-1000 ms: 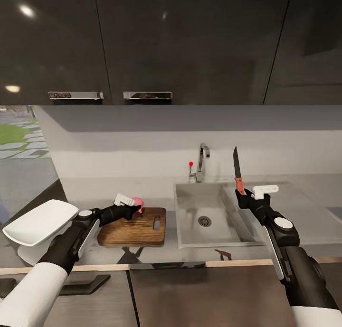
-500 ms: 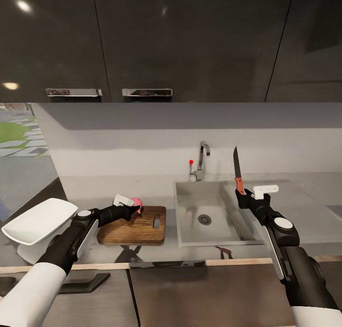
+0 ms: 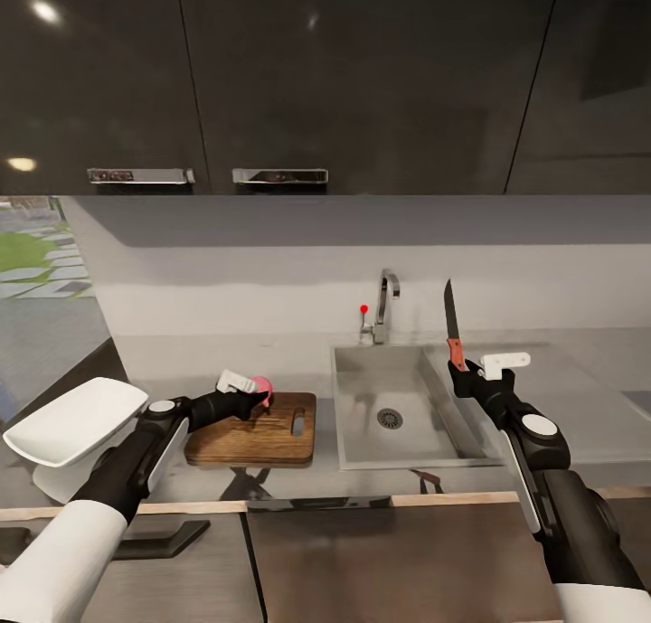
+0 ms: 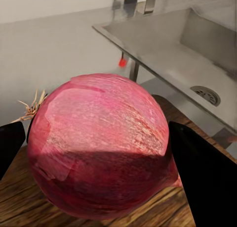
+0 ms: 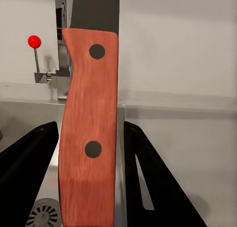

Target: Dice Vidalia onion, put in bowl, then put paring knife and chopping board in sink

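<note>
The left gripper (image 3: 256, 394) is clamped around the round pink-red Vidalia onion (image 4: 98, 145), holding it at the far left corner of the rectangular brown wooden chopping board (image 3: 271, 433), which lies just left of the rectangular stainless steel sink (image 3: 402, 410). Whether the onion rests on the wood or hangs just above it is hard to tell. The right gripper (image 3: 463, 376) grips the red-orange handle of the slim dark-bladed paring knife (image 5: 89, 123), blade upright, over the sink's right rim. The shallow white square bowl (image 3: 72, 421) sits well left of the sink. Placing the onion seems the step in hand; next, release it and bring the knife across for dicing
</note>
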Controlling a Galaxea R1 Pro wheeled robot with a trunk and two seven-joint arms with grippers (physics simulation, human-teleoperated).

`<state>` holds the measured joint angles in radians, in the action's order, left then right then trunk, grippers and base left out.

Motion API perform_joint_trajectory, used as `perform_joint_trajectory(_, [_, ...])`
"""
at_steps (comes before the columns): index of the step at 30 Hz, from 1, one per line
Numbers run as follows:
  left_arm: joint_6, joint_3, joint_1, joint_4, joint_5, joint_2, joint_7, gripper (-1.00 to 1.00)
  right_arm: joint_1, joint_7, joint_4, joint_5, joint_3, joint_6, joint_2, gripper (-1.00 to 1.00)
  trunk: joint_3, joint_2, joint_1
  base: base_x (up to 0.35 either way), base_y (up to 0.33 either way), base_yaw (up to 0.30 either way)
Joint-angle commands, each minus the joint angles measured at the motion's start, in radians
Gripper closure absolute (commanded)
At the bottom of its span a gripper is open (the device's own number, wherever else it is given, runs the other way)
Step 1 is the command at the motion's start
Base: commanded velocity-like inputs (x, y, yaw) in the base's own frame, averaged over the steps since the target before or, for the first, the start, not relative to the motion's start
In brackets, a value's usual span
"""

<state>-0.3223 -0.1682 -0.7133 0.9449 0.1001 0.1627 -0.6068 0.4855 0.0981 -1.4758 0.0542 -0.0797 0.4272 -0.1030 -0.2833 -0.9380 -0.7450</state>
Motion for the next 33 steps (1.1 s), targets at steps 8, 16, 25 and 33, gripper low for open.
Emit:
perform_joint_trajectory(8, [-0.008, -0.004, -0.001, 0.001, 0.009, 0.002, 0.0, 1.0, 0.001, 0.008, -0.001, 0.006, -0.002, 0.005, 0.0, 1.0, -0.004, -0.001, 0.0, 0.0, 0.0, 0.0])
perform_joint_trajectory(16, [-0.01, -0.011, -0.001, -0.004, 0.009, 0.004, -0.001, 1.0, 0.001, 0.008, -0.001, 0.006, -0.002, 0.005, 0.0, 1.0, -0.008, -0.001, 0.0, 0.0, 0.0, 0.0])
perform_joint_trajectory(25, [-0.011, -0.073, -0.001, -0.007, 0.007, 0.023, -0.008, 1.0, 0.001, 0.008, -0.001, 0.006, -0.002, 0.005, 0.0, 1.0, -0.008, -0.001, 0.0, 0.0, 0.0, 0.0])
perform_joint_trajectory(33, [-0.011, -0.104, -0.001, -0.009, 0.007, 0.042, -0.01, 1.0, 0.001, 0.008, -0.001, 0.006, -0.001, 0.005, 0.0, 1.0, -0.008, -0.001, 0.0, 0.0, 0.0, 0.0])
